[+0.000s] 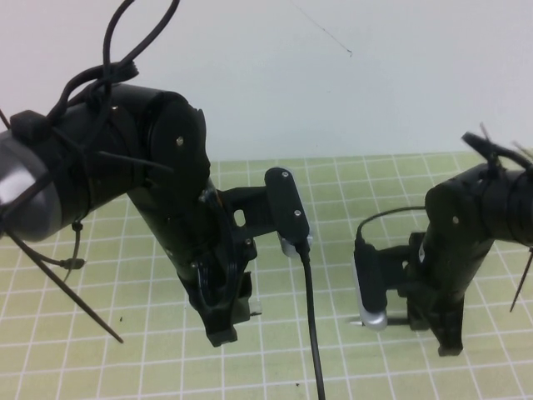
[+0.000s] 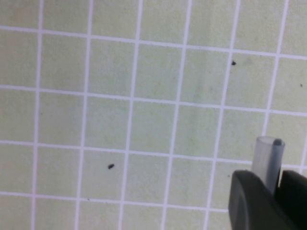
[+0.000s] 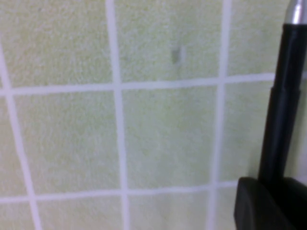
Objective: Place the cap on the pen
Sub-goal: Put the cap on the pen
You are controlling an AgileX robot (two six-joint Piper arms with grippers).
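My left gripper (image 1: 231, 323) hangs high over the green mat at centre left, shut on the short clear cap (image 1: 255, 310). In the left wrist view the cap (image 2: 269, 154) sticks out, open end forward, between the black fingers (image 2: 249, 201). My right gripper (image 1: 439, 331) is at the right, shut on the black pen (image 1: 400, 320). The pen lies level and its silver tip (image 1: 353, 321) points left toward the cap, with a gap between them. In the right wrist view the pen (image 3: 283, 100) rises from the fingers (image 3: 261, 206) to its silver tip (image 3: 297, 12).
A green grid mat (image 1: 100, 367) covers the table, with a white wall behind. A black cable (image 1: 313, 333) hangs between the arms. The right wrist camera (image 1: 370, 292) hides the pen's middle. Small dark specks (image 2: 111, 166) lie on the mat.
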